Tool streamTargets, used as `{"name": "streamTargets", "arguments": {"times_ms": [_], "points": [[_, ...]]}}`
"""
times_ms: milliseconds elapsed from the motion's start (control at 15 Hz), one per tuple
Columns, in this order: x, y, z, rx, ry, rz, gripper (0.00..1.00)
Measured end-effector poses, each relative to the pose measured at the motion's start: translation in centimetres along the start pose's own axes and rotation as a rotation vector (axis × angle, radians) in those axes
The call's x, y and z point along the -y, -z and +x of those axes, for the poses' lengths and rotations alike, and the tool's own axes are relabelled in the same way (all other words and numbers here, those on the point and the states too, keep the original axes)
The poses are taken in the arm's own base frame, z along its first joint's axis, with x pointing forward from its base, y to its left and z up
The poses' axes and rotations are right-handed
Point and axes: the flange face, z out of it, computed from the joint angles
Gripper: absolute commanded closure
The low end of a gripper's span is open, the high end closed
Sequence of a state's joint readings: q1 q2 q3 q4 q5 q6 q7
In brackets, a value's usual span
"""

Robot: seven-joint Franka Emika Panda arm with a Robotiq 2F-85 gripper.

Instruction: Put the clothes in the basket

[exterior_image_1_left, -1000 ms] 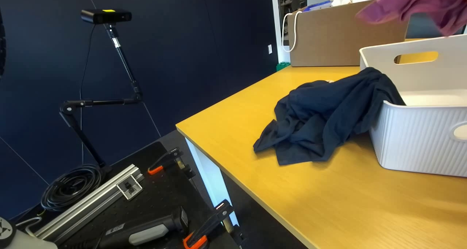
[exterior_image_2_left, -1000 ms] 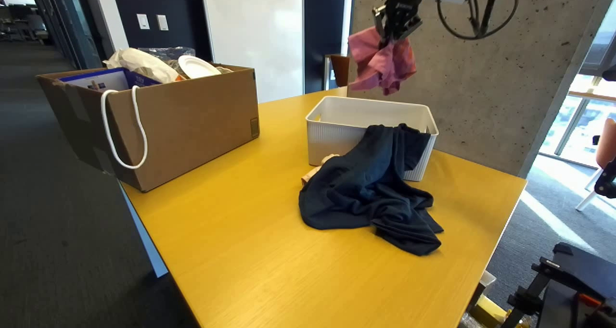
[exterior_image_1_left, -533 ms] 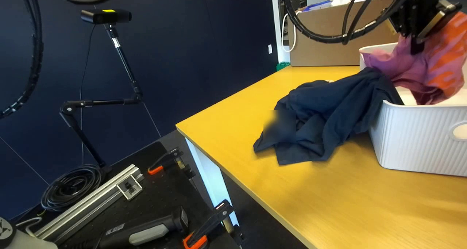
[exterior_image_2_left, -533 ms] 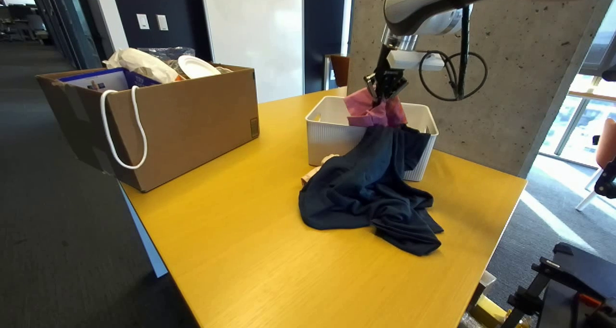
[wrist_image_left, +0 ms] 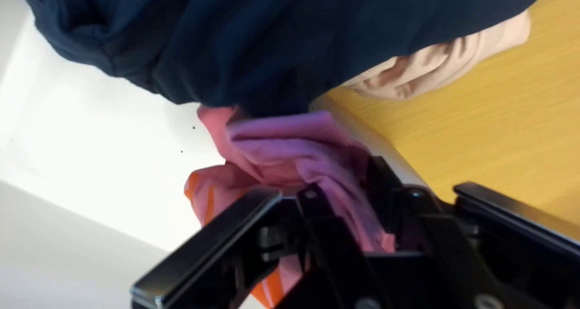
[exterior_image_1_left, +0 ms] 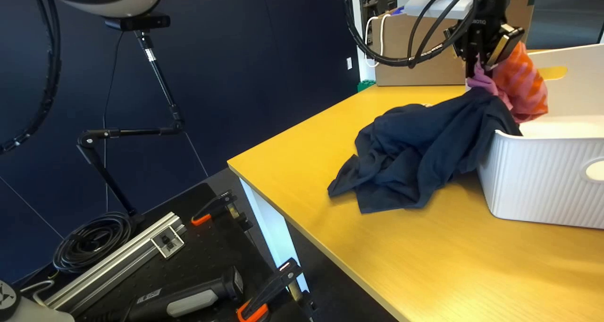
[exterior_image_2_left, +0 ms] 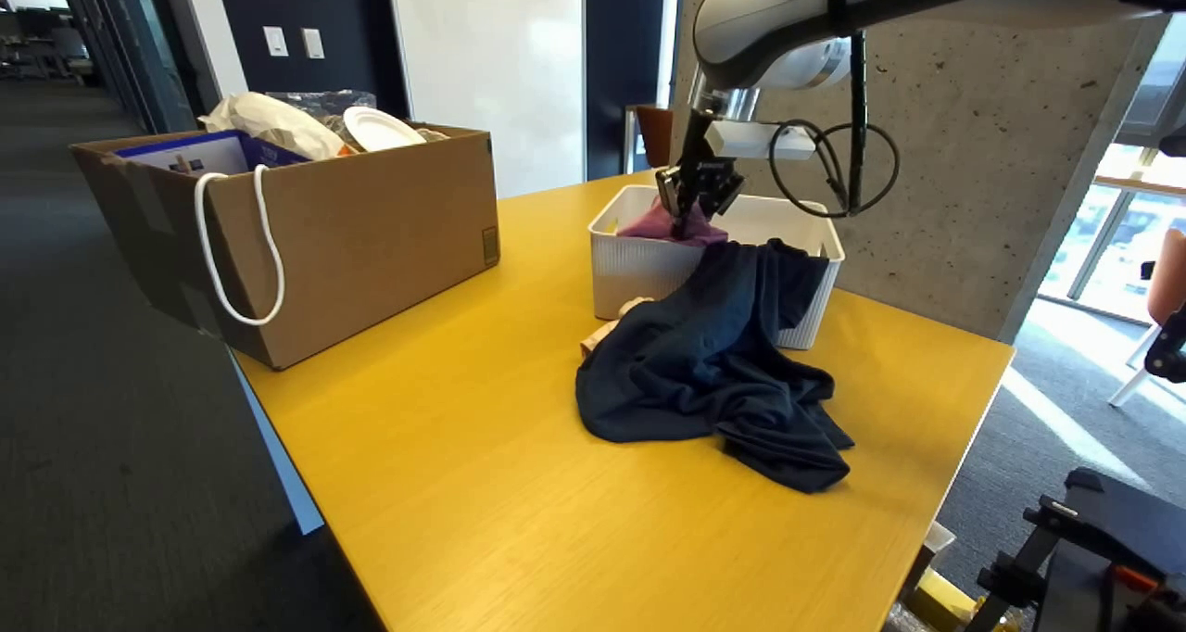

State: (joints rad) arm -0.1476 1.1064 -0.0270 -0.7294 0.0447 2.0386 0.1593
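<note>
A white ribbed basket (exterior_image_1_left: 542, 175) stands on the table; it also shows in an exterior view (exterior_image_2_left: 639, 280) and the wrist view (wrist_image_left: 90, 155). A pink and orange cloth (exterior_image_1_left: 524, 86) hangs inside the basket, close to one wall; it shows in the wrist view (wrist_image_left: 290, 159). My gripper (exterior_image_1_left: 477, 69) is opening on it, fingers at rim height (exterior_image_2_left: 687, 220). A dark navy garment (exterior_image_2_left: 704, 372) drapes over the rim, partly inside and mostly on the table; it fills the top of the wrist view (wrist_image_left: 290, 41). A beige cloth (wrist_image_left: 435, 64) lies partly hidden beneath the navy garment.
A cardboard box (exterior_image_2_left: 371, 243) with mixed items and a white rope handle stands at the table's edge; it also shows behind the gripper (exterior_image_1_left: 420, 53). A concrete wall (exterior_image_2_left: 927, 150) rises behind the basket. A yellow table (exterior_image_2_left: 482, 447) carries everything. A black bench (exterior_image_1_left: 212, 251) holds clamps.
The arm has come down from above the basket and shifted toward the cardboard box side, lowering the pink cloth into the basket. The navy garment and basket have not visibly moved.
</note>
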Motion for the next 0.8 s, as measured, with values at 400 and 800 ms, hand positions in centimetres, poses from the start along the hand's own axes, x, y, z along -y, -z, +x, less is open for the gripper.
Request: {"name": "streamTargets", "arguments": {"times_ms": [400,800], "points": [[0.6,10.9,1.9,-0.135,-0.074,-0.006,0.00],[10.9,12.1,-3.2,0.005,-0.133,0.020,0.00]]}}
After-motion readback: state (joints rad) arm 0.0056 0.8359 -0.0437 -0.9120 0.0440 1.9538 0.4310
